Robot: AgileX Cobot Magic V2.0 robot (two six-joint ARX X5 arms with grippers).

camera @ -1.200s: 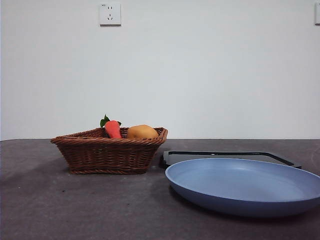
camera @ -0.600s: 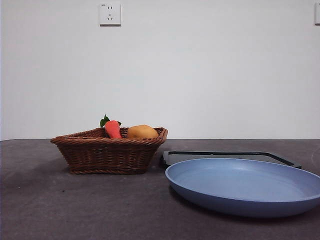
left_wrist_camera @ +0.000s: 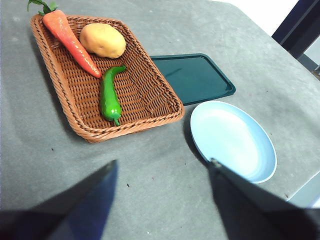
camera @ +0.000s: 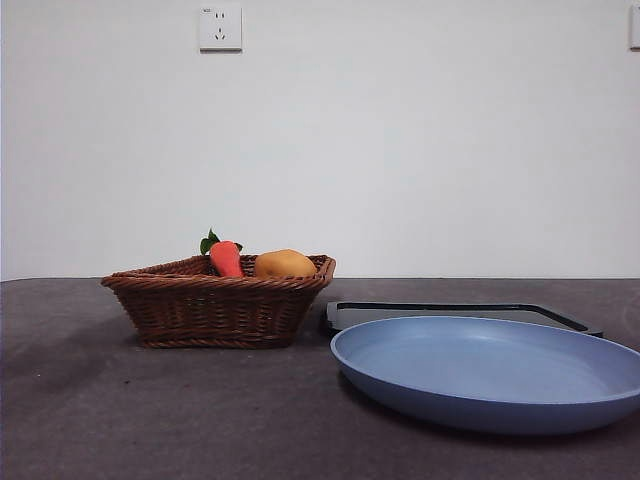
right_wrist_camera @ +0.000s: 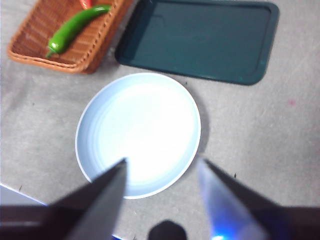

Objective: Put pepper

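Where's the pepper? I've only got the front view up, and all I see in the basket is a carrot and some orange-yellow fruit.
Observer: The pepper lies flat on the floor of the basket, below the rim, beside the carrot.
Operator: Is anything resting on top of it?
Observer: No. The left wrist view shows it bare along its whole length, with the fruit apart from it.
Operator: Are the grippers anywhere near it?
Observer: No. The left gripper hangs open above the table, short of the basket, and the right gripper hangs open short of the blue plate.
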